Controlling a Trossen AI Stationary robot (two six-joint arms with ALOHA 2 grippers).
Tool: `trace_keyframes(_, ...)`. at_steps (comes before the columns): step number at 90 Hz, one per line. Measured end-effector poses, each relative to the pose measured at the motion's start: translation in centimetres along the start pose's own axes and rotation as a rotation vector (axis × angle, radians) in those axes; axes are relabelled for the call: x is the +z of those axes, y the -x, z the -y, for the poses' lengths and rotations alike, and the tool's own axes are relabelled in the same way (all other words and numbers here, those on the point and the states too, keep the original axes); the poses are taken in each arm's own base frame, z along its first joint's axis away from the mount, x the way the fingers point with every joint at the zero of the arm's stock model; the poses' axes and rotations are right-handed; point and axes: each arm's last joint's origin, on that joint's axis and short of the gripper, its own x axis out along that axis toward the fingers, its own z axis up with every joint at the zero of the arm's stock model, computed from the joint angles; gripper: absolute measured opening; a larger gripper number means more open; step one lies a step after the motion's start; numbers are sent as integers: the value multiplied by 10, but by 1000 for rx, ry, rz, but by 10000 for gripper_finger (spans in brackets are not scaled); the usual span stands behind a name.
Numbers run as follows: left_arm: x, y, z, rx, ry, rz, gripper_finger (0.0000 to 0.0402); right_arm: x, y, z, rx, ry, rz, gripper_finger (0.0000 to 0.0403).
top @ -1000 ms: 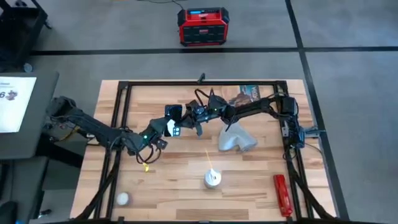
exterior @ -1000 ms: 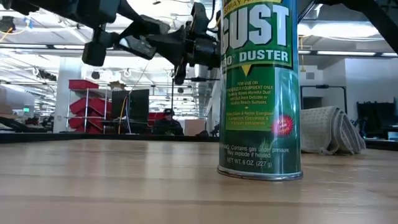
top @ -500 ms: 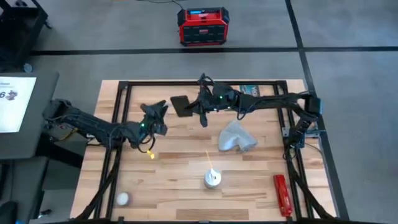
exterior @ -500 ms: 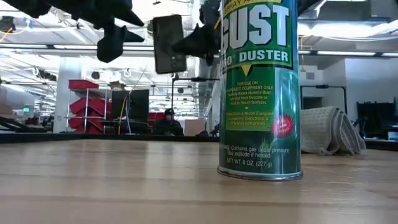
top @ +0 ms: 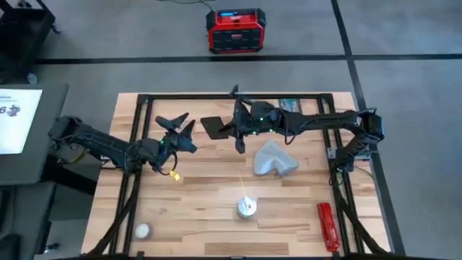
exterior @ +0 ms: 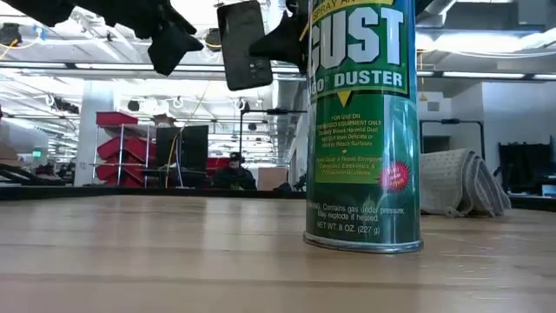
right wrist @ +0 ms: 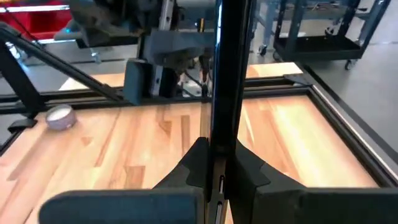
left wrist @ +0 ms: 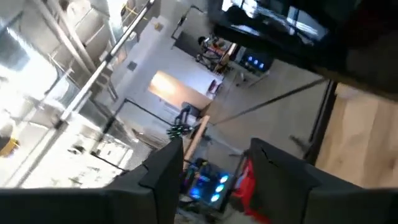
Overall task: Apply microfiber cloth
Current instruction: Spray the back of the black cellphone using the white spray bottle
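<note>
So we've got the right pincer (top: 229, 128) up over the far middle of the wooden counter (top: 202, 195), clamped on the edge of a black phone (top: 211, 126), and from the right wrist view we see that phone (right wrist: 222, 81) edge-on, pinched between the two dark fingers (right wrist: 196, 163). In the low view the phone (exterior: 244, 43) hangs up in the air, slightly tilted, well clear of the counter top. The left pincer (top: 178, 125) sits just beside it on the left arm's side, fingers spread wide apart and holding nothing; the left wrist view shows both fingers (left wrist: 163, 169) apart with only the room between them. The microfiber cloth (top: 273, 159) is lying crumpled in a heap on the counter, on the right arm's side and nearer the front than the phone, and neither pincer is touching it. In the low view we see it bunched up (exterior: 458, 181) behind the green duster can (exterior: 363, 122), which stands upright near the front middle (top: 246, 207). There's also a red tool (top: 325, 225) at the front right corner, a small white round thing (top: 143, 230) at the front left, and a dark printed booklet (top: 290, 105) at the far edge.
</note>
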Motion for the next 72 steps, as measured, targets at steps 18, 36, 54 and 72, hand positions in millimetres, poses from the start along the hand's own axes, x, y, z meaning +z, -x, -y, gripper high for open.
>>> trace_keyframes(18,-5,2,12,-94,10,32,62,12,24,-6,-114,43,-47,12)
trace_keyframes(36,0,11,18,-213,96,137,3,32,75,-28,-268,105,-101,12)
trace_keyframes(54,21,25,17,-394,195,232,0,25,118,-52,-380,92,-119,12)
trace_keyframes(72,50,40,25,-563,246,233,0,-18,149,-71,-437,3,-120,12)
